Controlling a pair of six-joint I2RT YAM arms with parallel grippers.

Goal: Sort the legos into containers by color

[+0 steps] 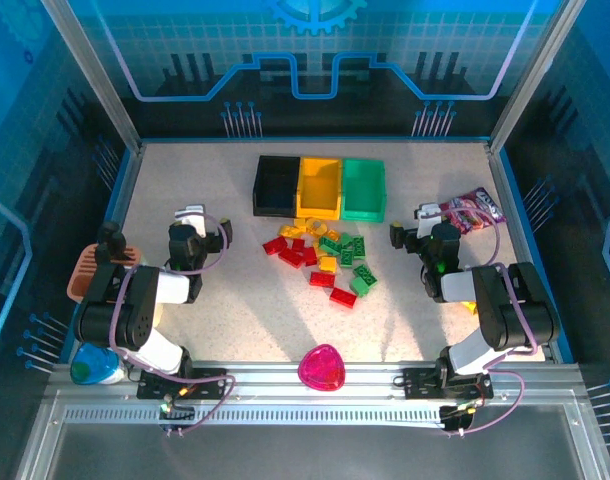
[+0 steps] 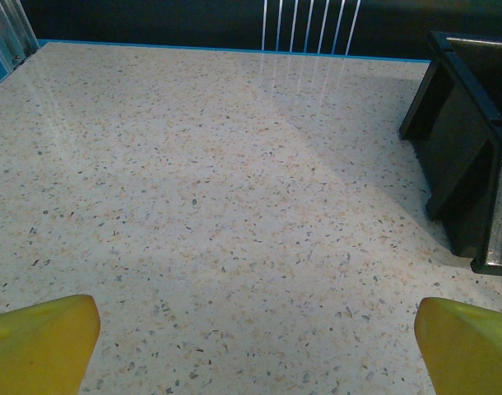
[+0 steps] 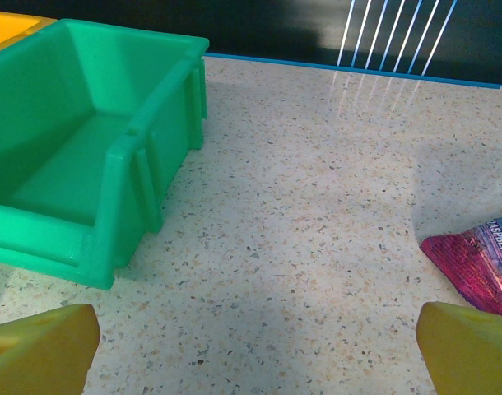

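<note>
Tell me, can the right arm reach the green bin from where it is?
Probably yes. The right gripper is open and empty, the green bin sits ahead to its left, and only bare table lies between them. The purple packet is off to the right, out of the way.

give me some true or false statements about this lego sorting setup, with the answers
1. The black bin, yellow bin and green bin stand in a row, in that order from left to right in the top view. True.
2. The legos are already sorted into the bins. False: they lie in a mixed pile on the table in front of the bins.
3. The jaws of both arms stand open with nothing between them. True.
4. The purple packet lies left of the black bin. False: it lies to the right of the green bin, near the right arm.
5. The pink heart dish holds a red lego. False: it looks empty.
</note>
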